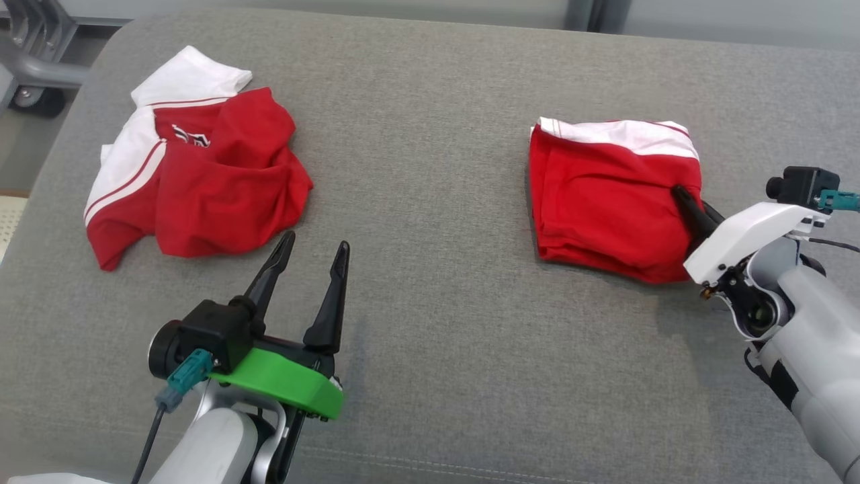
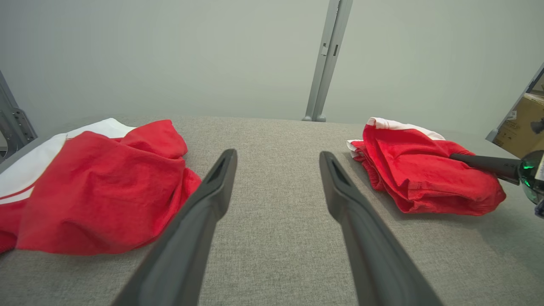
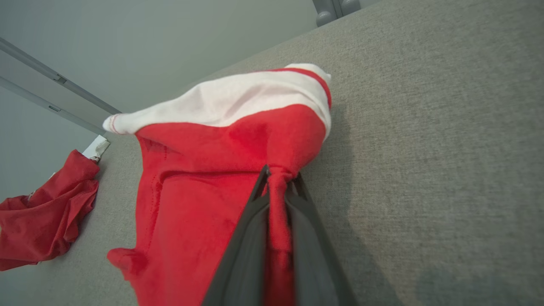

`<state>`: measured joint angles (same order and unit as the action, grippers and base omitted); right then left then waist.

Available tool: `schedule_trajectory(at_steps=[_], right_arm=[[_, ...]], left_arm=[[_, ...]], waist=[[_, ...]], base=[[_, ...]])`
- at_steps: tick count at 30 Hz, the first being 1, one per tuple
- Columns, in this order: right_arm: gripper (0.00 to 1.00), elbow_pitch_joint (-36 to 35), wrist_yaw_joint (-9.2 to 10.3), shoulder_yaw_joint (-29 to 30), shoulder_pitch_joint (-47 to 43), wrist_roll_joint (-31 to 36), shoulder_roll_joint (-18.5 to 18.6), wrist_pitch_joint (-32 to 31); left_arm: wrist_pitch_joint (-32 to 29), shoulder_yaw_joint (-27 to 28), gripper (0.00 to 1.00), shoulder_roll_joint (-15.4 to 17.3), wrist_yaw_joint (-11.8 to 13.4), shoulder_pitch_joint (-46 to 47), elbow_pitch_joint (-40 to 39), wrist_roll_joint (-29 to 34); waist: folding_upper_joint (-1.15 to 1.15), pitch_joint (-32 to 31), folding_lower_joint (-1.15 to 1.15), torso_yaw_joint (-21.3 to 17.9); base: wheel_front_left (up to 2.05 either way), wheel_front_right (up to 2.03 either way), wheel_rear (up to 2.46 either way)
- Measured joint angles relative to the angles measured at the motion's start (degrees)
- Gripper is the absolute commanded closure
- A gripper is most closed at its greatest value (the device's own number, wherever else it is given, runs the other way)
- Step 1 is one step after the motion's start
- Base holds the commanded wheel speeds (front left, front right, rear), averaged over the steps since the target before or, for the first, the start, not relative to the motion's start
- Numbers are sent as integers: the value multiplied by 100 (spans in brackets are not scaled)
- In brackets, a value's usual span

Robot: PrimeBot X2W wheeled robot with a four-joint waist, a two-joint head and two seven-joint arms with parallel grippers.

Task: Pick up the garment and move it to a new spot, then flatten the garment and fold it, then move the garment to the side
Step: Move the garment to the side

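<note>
We list one folded red garment (image 1: 605, 202), long axis left-right, white band (image 1: 618, 134) facing far; right gripper (image 1: 678, 195) pinches its right edge; left gripper (image 1: 316, 240) gapes empty.

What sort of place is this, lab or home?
Probably a lab test bay: grey fabric-covered bench, bare partition wall with a metal post, wheeled metal frame beside it.
</note>
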<state>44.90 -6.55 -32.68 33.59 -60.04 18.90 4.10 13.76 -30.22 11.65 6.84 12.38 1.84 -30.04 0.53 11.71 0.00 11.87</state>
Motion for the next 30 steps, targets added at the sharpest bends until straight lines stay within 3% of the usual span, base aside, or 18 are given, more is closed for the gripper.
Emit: schedule_trajectory(at_steps=[15,30], right_arm=[[100,-298,-49,11,-3,10,946,-281],[100,-731,-51,-70,163,319,2216,-271]], left_arm=[[-13,45,0,44,0,5,-242,85],[-246,54,0,169,0,237,-593,323]], waist=[[0,230,0,-753],[0,891,0,-1017]], base=[[0,0,0],[0,0,0]])
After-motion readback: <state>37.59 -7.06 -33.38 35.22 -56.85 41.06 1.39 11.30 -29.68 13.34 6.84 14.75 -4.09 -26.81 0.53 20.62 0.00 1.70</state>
